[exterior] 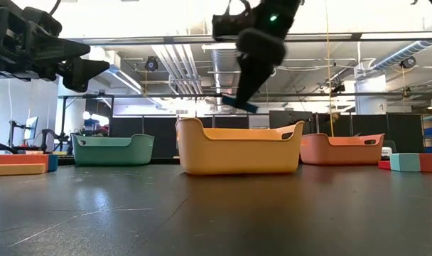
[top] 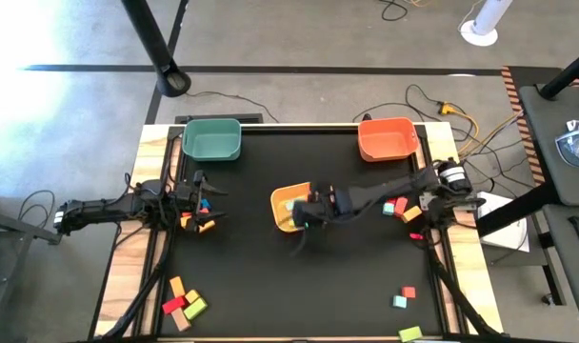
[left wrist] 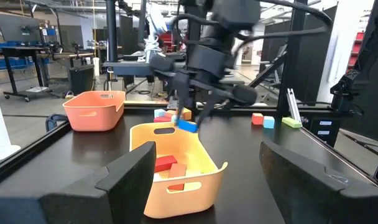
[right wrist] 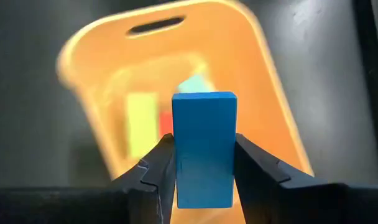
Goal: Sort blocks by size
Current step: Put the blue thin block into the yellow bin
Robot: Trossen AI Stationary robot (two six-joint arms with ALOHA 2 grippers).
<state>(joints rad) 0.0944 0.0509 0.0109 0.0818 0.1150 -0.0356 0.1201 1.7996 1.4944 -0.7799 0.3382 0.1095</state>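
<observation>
blue block (right wrist: 203, 149) clamped between the right gripper (right wrist: 204, 177) fingers, hanging above the yellow bin (right wrist: 263, 81) (a few blocks already lie inside, one yellowish, one red, one pale teal). beyond the gripper sits the orange bin (top: 388, 138), with loose blocks (top: 401, 207) on the black table (top: 270, 286) back along its arm. well off to the far side, the left gripper (top: 196, 202) hovers with fingers spread wide over another small cluster (top: 200, 221), green bin (top: 211, 139) past it.
</observation>
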